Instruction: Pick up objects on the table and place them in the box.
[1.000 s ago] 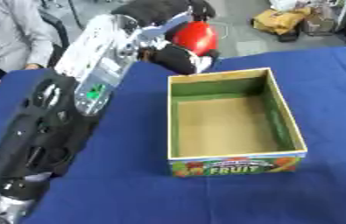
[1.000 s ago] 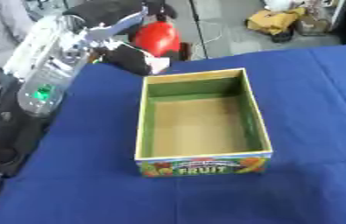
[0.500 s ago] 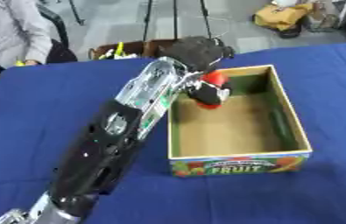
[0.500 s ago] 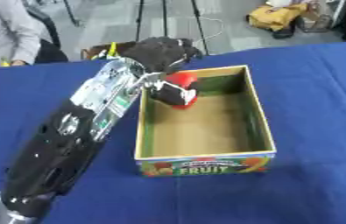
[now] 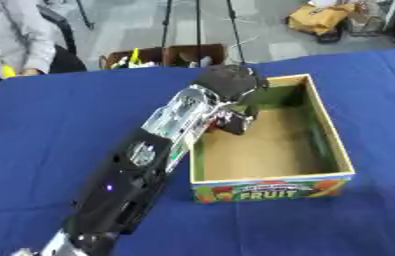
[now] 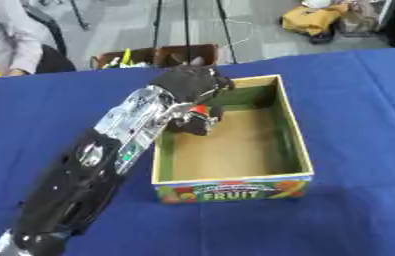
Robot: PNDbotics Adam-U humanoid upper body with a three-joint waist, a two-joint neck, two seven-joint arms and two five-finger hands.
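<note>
I am looking down at a blue table (image 5: 52, 130) with one open cardboard box (image 5: 330, 145) sitting on it, green inside its walls, brown on its floor, with the word FRUIT printed on its near side. I am reaching my left arm in from the lower left, across the table and over the box's left wall. My left hand (image 6: 192, 95) is hanging inside the far left corner of the box, fingers curled down around one red object (image 6: 200, 110). The object is sitting low in that corner, mostly hidden under the hand.

The right eye view is showing a clearer sliver of red beneath the fingers; in the left eye view the object is showing only as a faint reddish patch against dark fingers. I cannot tell whether the object is touching the box floor.

My right hand is showing in neither view. I am counting one box, one red object and one hand.
</note>
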